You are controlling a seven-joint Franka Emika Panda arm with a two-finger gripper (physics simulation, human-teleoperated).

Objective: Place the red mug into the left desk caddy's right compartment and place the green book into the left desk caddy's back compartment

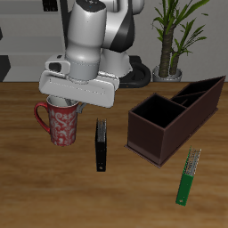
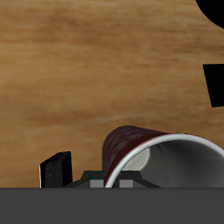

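Hand [image 1: 61, 96] over red mug [image 1: 59, 123]; grip state could not be determined.

The mug was above the tabletop [image 1: 53, 191]. A black book [image 1: 101, 145] stood between it and the left desk caddy [image 1: 175, 116]. The green book [image 1: 188, 176] stood nearer the front edge.

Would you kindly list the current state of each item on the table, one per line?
Red speckled mug with loop handle: above the table, outside the caddy, directly under the pincer.
Thin bright green book: upright on the table, outside the caddy.
Dark maroon-brown rectangular desk caddy: upright; the compartments in view hold nothing.
Black book: standing beside the mug.
Pincer: at the mug's rim; open or shut unclear.
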